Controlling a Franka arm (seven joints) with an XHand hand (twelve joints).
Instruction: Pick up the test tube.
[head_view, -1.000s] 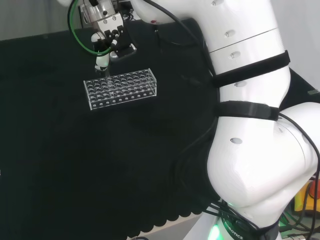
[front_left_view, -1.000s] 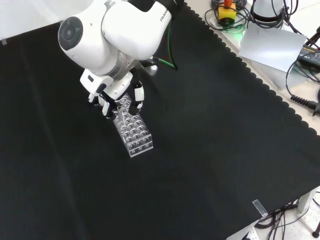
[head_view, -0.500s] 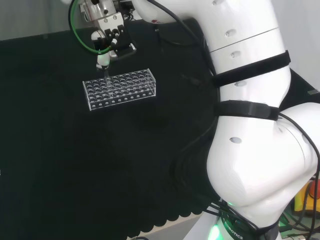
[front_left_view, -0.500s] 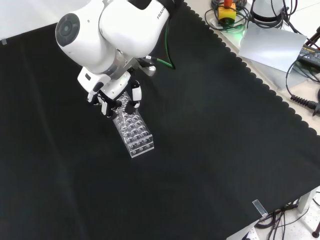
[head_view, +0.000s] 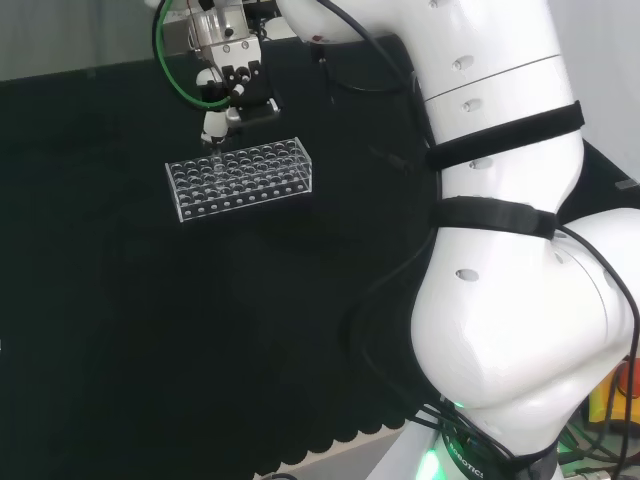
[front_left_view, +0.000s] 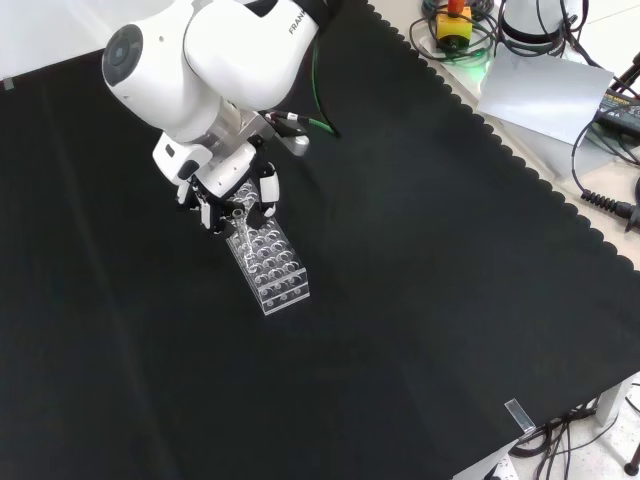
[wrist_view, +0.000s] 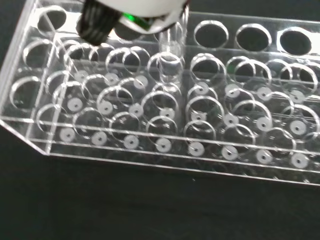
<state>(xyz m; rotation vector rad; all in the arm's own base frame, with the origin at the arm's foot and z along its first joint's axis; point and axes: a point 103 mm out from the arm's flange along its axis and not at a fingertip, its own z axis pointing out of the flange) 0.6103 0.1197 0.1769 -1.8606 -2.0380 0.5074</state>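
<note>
A clear plastic rack (head_view: 240, 178) with several rows of round holes stands on the black cloth. In the head view the black and white hand (head_view: 228, 85) hangs just above the rack's far left end, fingers curled downward. In the wrist view a clear test tube (wrist_view: 170, 57) stands upright in a back-row hole of the rack (wrist_view: 150, 145), its top pinched under the hand (wrist_view: 135, 10). In the front view the hand (front_left_view: 226, 186) sits at the upper end of the rack (front_left_view: 272, 268), below the arm's big white link (front_left_view: 200, 60). The tube's lower end is still inside the rack.
Black cloth lies open all around the rack in the head and front views. A green cable (head_view: 175, 85) loops beside the wrist. Beyond the cloth's scalloped edge in the front view lie cables and a grey box (front_left_view: 545, 95).
The hand has stayed at about the same height above the rack's end and shifted slightly right in the head view, the tube still with it. The rack has not moved.
</note>
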